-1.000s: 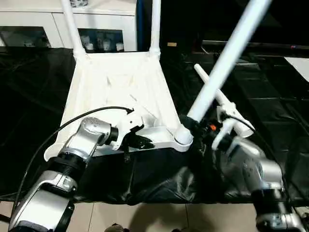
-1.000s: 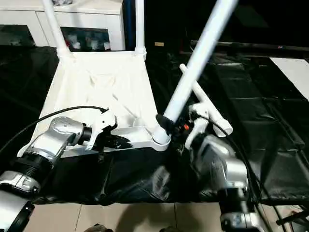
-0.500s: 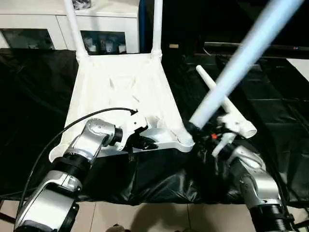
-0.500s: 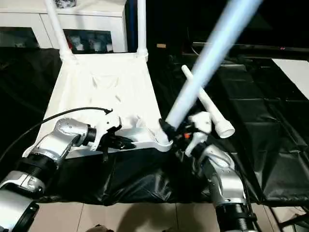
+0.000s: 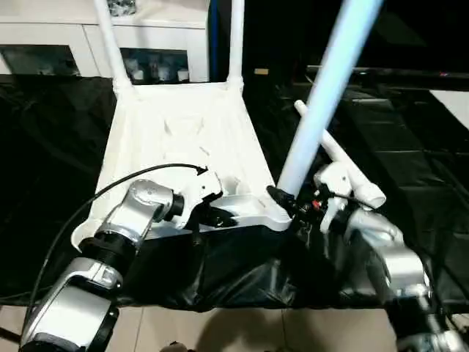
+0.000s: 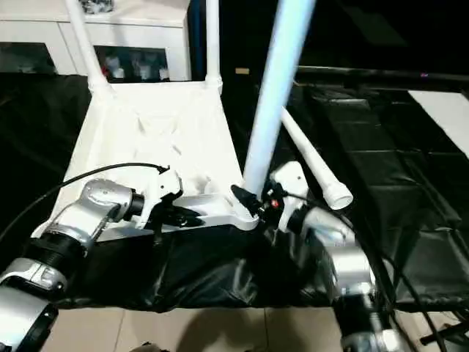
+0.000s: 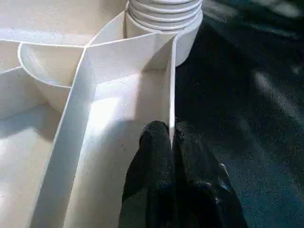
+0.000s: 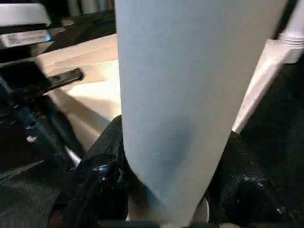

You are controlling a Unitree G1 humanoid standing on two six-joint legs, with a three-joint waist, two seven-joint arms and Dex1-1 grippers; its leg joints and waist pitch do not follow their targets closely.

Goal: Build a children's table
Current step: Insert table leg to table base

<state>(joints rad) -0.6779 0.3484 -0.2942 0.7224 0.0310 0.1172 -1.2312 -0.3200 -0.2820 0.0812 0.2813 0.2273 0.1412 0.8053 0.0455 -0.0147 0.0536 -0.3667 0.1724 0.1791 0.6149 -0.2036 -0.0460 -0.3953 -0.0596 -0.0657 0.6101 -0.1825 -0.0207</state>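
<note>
1. The table top (image 5: pixel 183 139) lies upside down on a black sheet (image 5: pixel 44 147), its ribbed underside facing up and its long sides running from near to far.
2. Two legs (image 5: pixel 236 40) stand upright in the far corner sockets, one at the far left and one at the far right.
3. The left gripper (image 5: pixel 220 216) is at the near edge of the top, left of the near right corner. In the left wrist view its fingers (image 7: pixel 154 156) are pressed together on the thin rim wall, one on each side of it.
4. A threaded socket (image 7: pixel 164 14) rises just beyond that pinched rim in the left wrist view.
5. The right gripper (image 5: pixel 282 199) holds a third leg (image 5: pixel 322 88) low down, at the near right corner of the top. In the right wrist view its black fingers (image 8: pixel 107 156) sit on either side of the tube, pinching it.
6. The third leg rises steeply from the near right socket (image 5: pixel 272 214), leaning a little to the right as it goes up and out of view.
7. A fourth leg (image 5: pixel 337 158) lies on the sheet to the right of the top, just behind the right gripper, with its flared end (image 5: pixel 372 196) nearest and its thin end pointing far and left.
8. White cabinets (image 5: pixel 51 44) stand beyond the sheet at the far left.
</note>
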